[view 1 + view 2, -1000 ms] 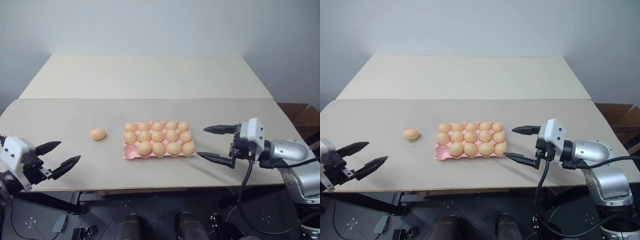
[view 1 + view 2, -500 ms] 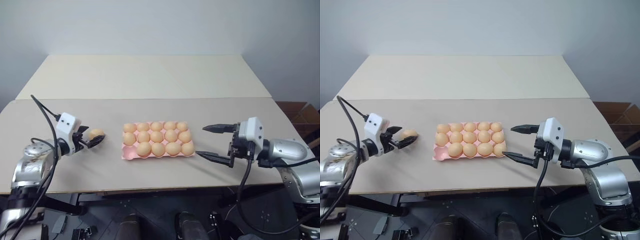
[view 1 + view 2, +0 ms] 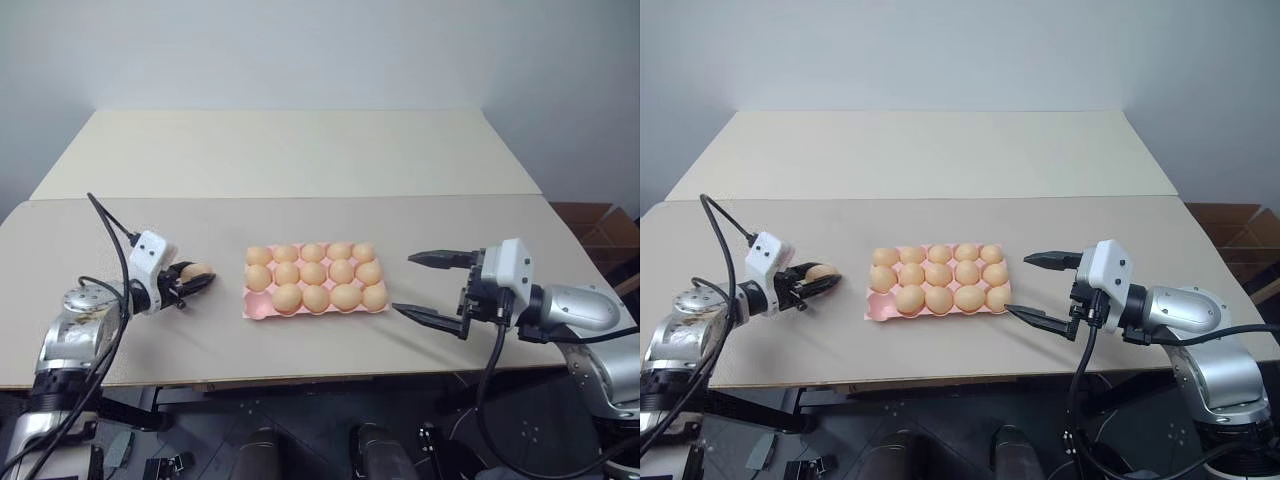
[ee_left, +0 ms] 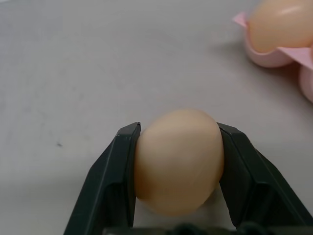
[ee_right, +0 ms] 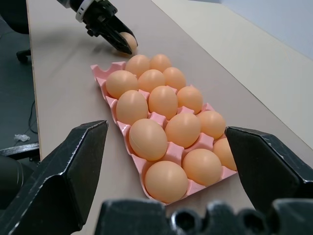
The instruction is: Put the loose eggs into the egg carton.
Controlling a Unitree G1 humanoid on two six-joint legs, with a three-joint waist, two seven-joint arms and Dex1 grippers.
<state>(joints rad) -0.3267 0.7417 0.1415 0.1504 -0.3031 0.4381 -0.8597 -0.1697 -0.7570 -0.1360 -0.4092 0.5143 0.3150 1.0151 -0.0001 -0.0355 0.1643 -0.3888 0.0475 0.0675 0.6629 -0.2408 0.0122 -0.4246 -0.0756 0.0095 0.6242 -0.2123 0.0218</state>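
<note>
Egg [image 4: 178,161], the last loose one, sits pinched between the left tool's [image 3: 192,281] narrow fingers on the worktop [image 3: 300,150] just left of the egg carton [image 3: 258,308], so its smooth shell may squirt free or crack as it lifts toward the empty corner cup, while the right tool [image 3: 432,289] hangs wide.

The two head views look forward and down over the table [image 3: 300,160] from the near edge, sharing the whole scene — the left wrist view sits close on one egg [image 4: 178,161], and the right wrist view faces left along the egg carton [image 5: 161,159], which both wrist views catch.
</note>
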